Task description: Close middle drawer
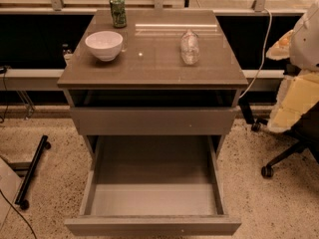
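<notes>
The middle drawer is pulled far out toward the camera. Its plain grey-brown front is at the bottom of the view and its pale grey floor is bare. Above it, the top drawer's flat front stands slightly out from under the tabletop, with a dark gap behind it. The lowest front is hidden beneath the open drawer. The right gripper is in view at the right edge.
On the tabletop stand a white bowl, a green can and a clear plastic bottle lying down. An office chair stands to the right. A black wheeled stand leg lies on the floor at left.
</notes>
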Tool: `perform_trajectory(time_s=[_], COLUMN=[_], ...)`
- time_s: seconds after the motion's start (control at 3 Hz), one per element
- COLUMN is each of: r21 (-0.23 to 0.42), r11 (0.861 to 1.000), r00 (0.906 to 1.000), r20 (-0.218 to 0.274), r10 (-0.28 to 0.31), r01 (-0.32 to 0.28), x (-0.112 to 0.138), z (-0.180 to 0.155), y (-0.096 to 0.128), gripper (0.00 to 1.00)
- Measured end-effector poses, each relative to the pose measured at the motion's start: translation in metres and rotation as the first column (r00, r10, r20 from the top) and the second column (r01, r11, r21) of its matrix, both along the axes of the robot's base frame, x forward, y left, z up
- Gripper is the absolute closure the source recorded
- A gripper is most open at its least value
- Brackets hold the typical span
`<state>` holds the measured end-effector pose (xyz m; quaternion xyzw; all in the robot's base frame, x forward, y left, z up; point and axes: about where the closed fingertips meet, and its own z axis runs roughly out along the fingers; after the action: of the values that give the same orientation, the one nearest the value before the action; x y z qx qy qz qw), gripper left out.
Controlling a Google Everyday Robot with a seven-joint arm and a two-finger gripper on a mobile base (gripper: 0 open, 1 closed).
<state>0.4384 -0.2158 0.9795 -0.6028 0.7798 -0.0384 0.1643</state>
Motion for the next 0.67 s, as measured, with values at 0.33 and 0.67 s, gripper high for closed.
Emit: perform_trajectory(time_s=[0.33, 0.67], r21=[0.005, 0.031], r11=[0.999, 0.997], r00=[0.9976, 0.9863], r20=[-0.057, -0.148], r10=[0.04, 0.073], r01=[-0.04, -0.069], x=[-0.005, -0.017], z=[-0.024, -0.059], y=[0.002, -0.001], gripper=[0.39, 0.63])
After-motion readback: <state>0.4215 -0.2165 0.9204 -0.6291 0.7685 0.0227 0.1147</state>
